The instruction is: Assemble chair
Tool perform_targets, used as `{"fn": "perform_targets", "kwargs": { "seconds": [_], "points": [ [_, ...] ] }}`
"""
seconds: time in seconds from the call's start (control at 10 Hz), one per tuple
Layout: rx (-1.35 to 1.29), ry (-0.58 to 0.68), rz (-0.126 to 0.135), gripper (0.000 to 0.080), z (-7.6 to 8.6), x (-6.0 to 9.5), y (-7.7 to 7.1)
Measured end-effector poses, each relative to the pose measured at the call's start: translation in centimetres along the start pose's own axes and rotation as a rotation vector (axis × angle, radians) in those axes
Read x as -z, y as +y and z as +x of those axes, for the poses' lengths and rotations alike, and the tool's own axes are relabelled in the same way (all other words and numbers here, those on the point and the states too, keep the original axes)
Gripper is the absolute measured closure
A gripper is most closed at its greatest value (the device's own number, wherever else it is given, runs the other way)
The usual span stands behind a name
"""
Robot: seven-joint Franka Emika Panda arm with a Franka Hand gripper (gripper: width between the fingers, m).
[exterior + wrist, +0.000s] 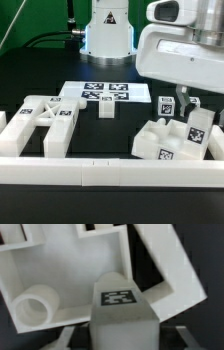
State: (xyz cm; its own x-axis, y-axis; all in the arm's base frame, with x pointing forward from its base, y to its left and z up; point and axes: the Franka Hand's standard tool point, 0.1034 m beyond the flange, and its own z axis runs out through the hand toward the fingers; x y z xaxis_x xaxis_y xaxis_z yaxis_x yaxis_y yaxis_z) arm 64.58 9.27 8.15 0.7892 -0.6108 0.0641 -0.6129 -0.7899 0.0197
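In the wrist view a tapered white leg block (120, 317) with a square tag sits between my gripper's (122, 340) fingers, which close on its sides. Behind it lies a recessed white chair part (70, 269) with a round peg (35, 308). In the exterior view my gripper (188, 103) hangs low at the right over a cluster of tagged white parts (165, 140). A small tagged block (167, 105) stands just beside the fingers. The X-braced frame (42, 118) lies at the left. Another small block (105, 108) sits near the middle.
The marker board (100, 92) lies flat at the back middle, in front of the robot base (108, 35). A long white rail (110, 172) runs along the front, and another rail piece (12, 125) borders the left side. The table is black.
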Motion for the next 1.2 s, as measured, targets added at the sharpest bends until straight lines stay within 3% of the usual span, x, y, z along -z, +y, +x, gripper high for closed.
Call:
{"fn": "perform_targets", "kwargs": {
  "seconds": [0.2, 0.3, 0.4, 0.8, 1.2],
  "points": [
    [-0.028, 0.003, -0.004, 0.0512, 0.2, 0.0, 0.2],
    [-0.006, 0.005, 0.0, 0.042, 0.2, 0.1, 0.1],
    [0.072, 0.016, 0.013, 0.0232, 0.5, 0.6, -0.2],
    [0.356, 0.04, 0.042, 0.0157, 0.4, 3.5, 1.0],
    [0.357, 0.037, 0.038, 0.015, 0.3, 3.0, 1.0]
  ]
}}
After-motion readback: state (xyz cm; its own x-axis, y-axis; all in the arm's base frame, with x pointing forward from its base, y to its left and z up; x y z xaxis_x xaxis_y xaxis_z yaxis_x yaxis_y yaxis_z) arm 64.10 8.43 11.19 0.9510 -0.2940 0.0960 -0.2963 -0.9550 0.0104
